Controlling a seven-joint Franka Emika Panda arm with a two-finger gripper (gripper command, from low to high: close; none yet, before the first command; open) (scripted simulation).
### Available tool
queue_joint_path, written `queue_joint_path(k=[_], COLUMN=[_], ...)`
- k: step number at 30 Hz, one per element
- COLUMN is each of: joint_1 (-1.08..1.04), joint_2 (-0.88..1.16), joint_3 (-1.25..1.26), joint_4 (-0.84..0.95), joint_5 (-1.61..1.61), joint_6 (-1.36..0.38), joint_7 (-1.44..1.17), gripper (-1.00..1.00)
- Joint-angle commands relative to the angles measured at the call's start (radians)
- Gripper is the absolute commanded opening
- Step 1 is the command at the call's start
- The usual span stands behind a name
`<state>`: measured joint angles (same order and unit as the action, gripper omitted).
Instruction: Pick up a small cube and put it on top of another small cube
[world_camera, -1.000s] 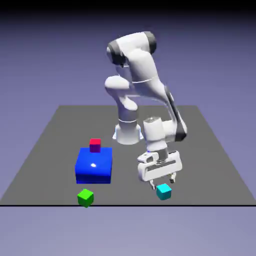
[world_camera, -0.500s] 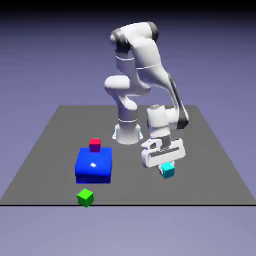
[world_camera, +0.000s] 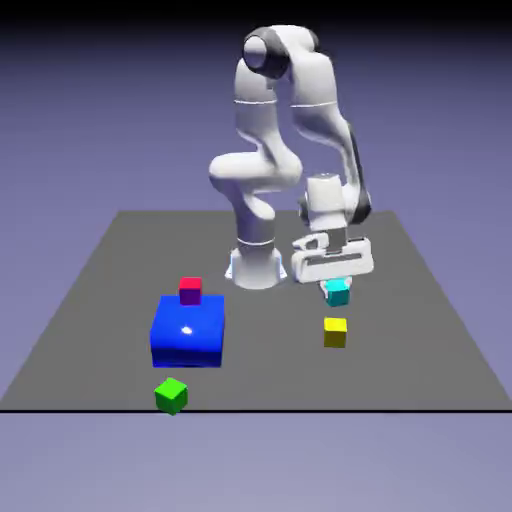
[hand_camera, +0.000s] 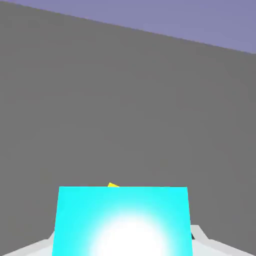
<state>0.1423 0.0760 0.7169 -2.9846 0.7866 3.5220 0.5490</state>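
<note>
Gripper (world_camera: 337, 285): was open around the cyan cube on the table; now clamped on it, carried up and back toward the robot's base (world_camera: 255, 268).
Cyan cube (world_camera: 338, 292): lifted off the table (world_camera: 110, 300), now hanging in the air directly above the yellow cube (world_camera: 335, 332), apart from it.
Yellow cube: hidden behind the hand earlier, now uncovered in the exterior view.
Arm (world_camera: 290, 110): straightened up taller, the elbow risen.
</note>
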Motion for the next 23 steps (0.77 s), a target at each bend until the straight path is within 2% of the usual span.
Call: queue_joint_path(k=[1,8,9,23], joint_1=[0.000,-0.003,-0.003,0.002], joint_2=[0.036,0.281,0.281,-0.181], joint_3=[-0.009,-0.065,-0.065,0.042], joint_4=[0.010,0.079,0.079,-0.051], joint_5=[-0.004,-0.042,-0.042,0.029], joint_6=[0.028,0.215,0.215,-0.138], joint_7=[-0.009,-0.060,-0.060,0.037], gripper=[-1.00,-1.00,1.00,1.00])
